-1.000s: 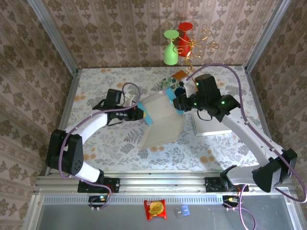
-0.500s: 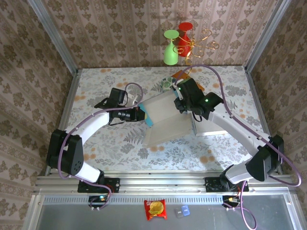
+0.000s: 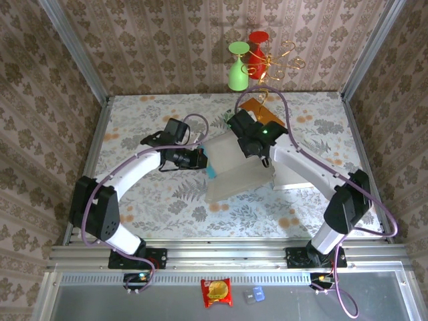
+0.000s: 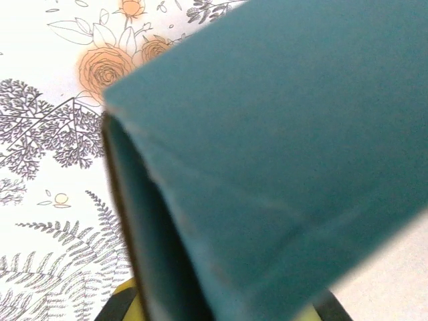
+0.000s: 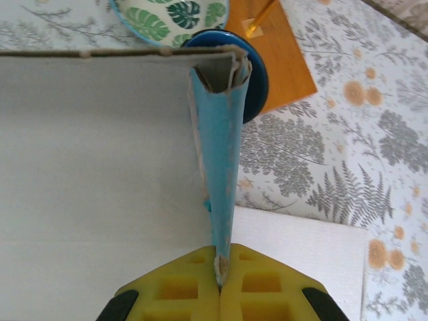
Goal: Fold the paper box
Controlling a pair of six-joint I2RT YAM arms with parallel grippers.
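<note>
The paper box (image 3: 234, 168) is a half-folded sheet, pale grey inside and blue outside, held tilted above the middle of the table. My left gripper (image 3: 202, 160) is shut on its left edge; in the left wrist view the teal outer face (image 4: 281, 134) sits very close, with a yellow fingertip (image 4: 127, 299) beneath it. My right gripper (image 3: 246, 142) is at the box's right edge. In the right wrist view its yellow fingers (image 5: 180, 287) are pressed together on a doubled blue flap (image 5: 221, 160) standing up beside the grey inner panel (image 5: 100, 174).
Past the box's far edge lie a leaf-patterned bowl (image 5: 170, 17), a blue cup (image 5: 257, 73) and an orange board (image 3: 259, 108). A white flat sheet (image 3: 294, 175) lies right of the box. Green (image 3: 237, 70) and red (image 3: 257, 48) glasses hang at the back wall. A snack packet (image 3: 216, 292) lies below the rail.
My right gripper has moved down at the box's right edge and closed on the blue flap. The left gripper has shifted a little right with the box.
</note>
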